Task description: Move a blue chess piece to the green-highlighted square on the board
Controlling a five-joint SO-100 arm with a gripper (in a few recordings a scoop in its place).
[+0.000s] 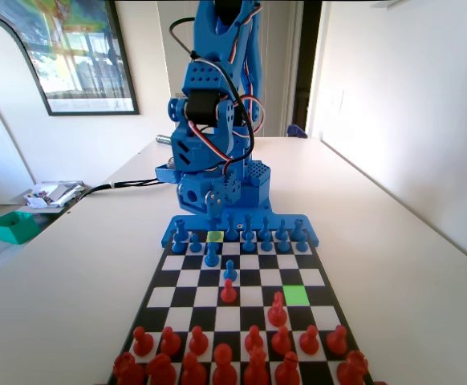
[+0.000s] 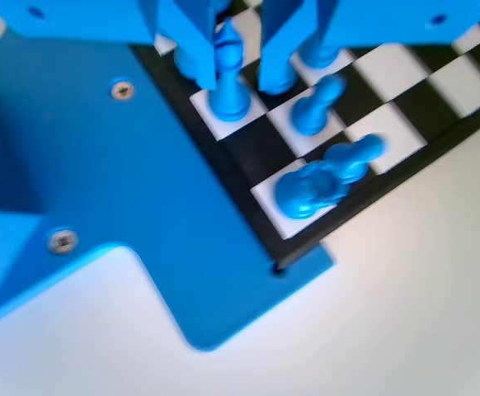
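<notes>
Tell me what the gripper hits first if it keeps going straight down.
Probably the blue piece standing between its open jaws in the wrist view: the gripper points down around it, so the jaws would likely slide past it to the board. The blur leaves depth uncertain.

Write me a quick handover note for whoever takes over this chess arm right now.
Gripper: low over the back rows at the blue arm's end, jaws open on either side of a small blue plastic piece with a pointed top, not yet closed on it.
Bright green highlighted square: empty, right of centre in the fixed view, beside a red piece.
Black-and-white chequered board: the paler yellow-green square lies in the blue back rows.
Done: approach to the piece.
Left: grip, lift, carry to the green square, release.
</notes>
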